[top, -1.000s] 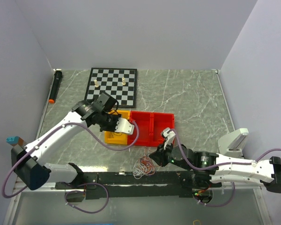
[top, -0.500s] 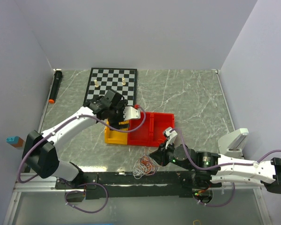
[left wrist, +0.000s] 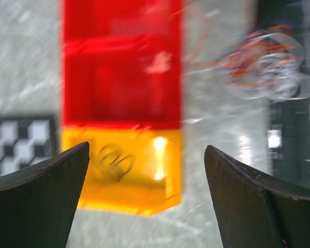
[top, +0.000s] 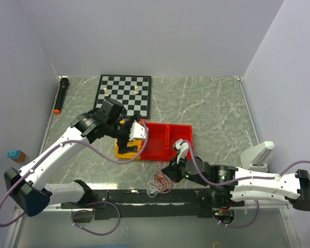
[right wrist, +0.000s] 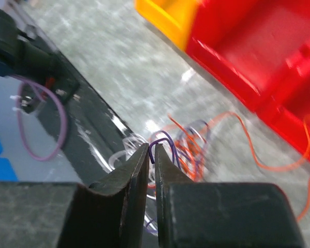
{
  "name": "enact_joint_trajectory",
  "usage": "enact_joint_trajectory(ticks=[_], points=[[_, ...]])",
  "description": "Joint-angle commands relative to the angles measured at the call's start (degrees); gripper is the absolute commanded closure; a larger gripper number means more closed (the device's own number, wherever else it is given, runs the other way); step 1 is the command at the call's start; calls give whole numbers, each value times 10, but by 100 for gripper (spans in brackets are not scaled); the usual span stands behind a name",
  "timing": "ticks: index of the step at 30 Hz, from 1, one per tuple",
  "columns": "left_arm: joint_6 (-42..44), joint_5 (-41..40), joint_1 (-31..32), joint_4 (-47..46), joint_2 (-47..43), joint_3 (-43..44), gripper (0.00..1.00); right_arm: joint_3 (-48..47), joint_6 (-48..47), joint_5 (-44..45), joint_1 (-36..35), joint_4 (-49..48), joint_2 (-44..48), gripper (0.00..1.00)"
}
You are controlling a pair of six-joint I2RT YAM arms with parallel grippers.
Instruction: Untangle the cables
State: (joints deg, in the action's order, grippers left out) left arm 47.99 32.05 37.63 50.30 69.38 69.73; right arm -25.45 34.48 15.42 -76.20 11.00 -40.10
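The cables (top: 159, 183) lie as a tangle of thin orange-red, white and bluish loops near the table's front edge, also seen blurred in the left wrist view (left wrist: 268, 72). My right gripper (right wrist: 151, 150) is shut on a bluish-purple cable (right wrist: 165, 142) at the top of the tangle; in the top view it (top: 169, 169) sits right beside the pile. A black cable (left wrist: 115, 161) lies coiled in the yellow bin (left wrist: 144, 191). My left gripper (left wrist: 144, 150) hangs open above that bin, holding nothing; from above it (top: 135, 132) is over the yellow bin (top: 123, 151).
A red bin (top: 165, 139) adjoins the yellow one, with a loose orange-red wire (right wrist: 258, 155) trailing toward it. A chessboard (top: 125, 93) with a few pieces lies at the back, a black marker (top: 60, 95) by the left wall. The dark base rail (top: 160, 197) runs just before the tangle.
My left gripper has gone from shut to wide open over the yellow bin while its arm swung about. The right gripper has hardly moved at the tangle and its jaws have drawn closer together.
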Motion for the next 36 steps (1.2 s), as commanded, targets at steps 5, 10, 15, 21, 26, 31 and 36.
enact_joint_trajectory(ticks=[5,10,15,21,26,31,36], points=[[-3,133,84,8,-14,-43,3,-101,-56,-38,2,-76,-32,85],[-74,169,93,-49,-7,-57,3,-140,-77,-61,1,-96,-65,87],[-115,195,99,-71,-14,-76,3,-158,-90,-67,1,-125,-85,87],[-145,224,99,-95,-27,-102,15,-180,-103,-76,1,-145,-104,87],[-149,215,100,-105,-31,-106,63,-181,-104,-81,1,-149,-106,87],[-137,190,98,-94,-35,-99,99,-174,-102,-70,1,-142,-96,81],[-103,143,88,-51,-43,-76,99,-135,-72,-30,1,-96,-44,27]])
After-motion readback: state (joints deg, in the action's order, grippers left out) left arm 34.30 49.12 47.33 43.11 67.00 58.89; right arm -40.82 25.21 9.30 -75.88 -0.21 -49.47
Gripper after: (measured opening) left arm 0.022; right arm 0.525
